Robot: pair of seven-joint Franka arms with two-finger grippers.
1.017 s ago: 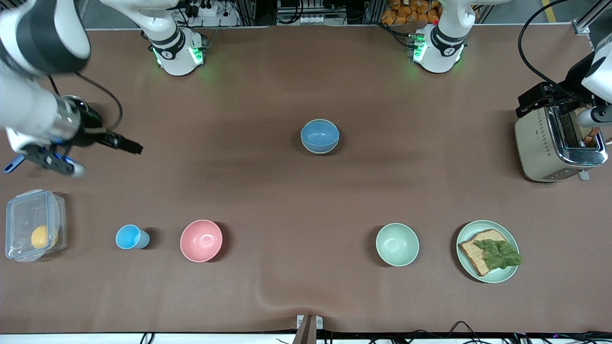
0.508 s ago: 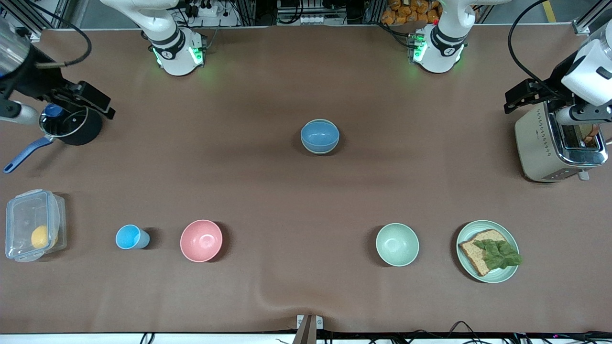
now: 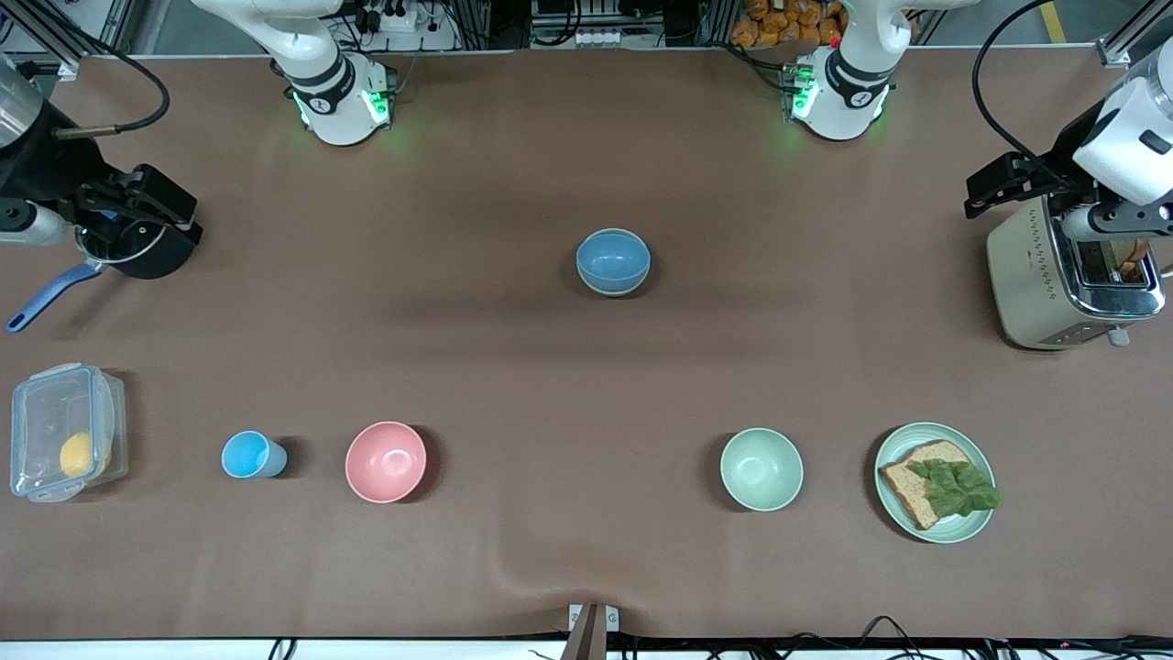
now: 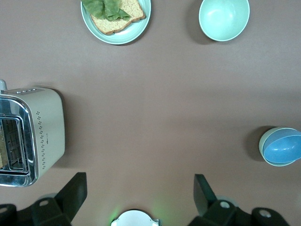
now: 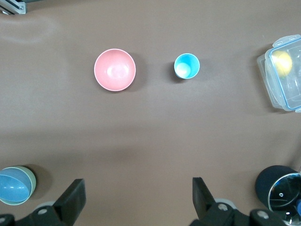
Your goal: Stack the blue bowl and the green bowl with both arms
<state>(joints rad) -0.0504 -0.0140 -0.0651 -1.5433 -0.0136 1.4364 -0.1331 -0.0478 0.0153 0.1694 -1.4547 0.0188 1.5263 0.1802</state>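
The blue bowl (image 3: 613, 258) sits nested inside the green bowl (image 3: 608, 291) at the table's middle; only the pale green rim shows round it. The stack also shows in the left wrist view, the blue bowl (image 4: 283, 149) in the green bowl (image 4: 264, 143), and in the right wrist view, the blue bowl (image 5: 12, 187) in the green bowl (image 5: 31, 179). My left gripper (image 4: 139, 181) is open and empty, high over the toaster. My right gripper (image 5: 137, 183) is open and empty, high over the black pan. Both are well away from the stack.
A mint bowl (image 3: 761, 468), a green plate with bread and lettuce (image 3: 935, 482), a pink bowl (image 3: 386, 461), a light-blue cup (image 3: 248, 455) and a clear box with a lemon (image 3: 62, 431) line the nearer edge. The toaster (image 3: 1063, 280) and the pan (image 3: 147, 255) stand at the table's ends.
My right arm has swung away from the clear box and now hangs over the pan. My left arm has shifted slightly by the toaster. The bowls have not moved.
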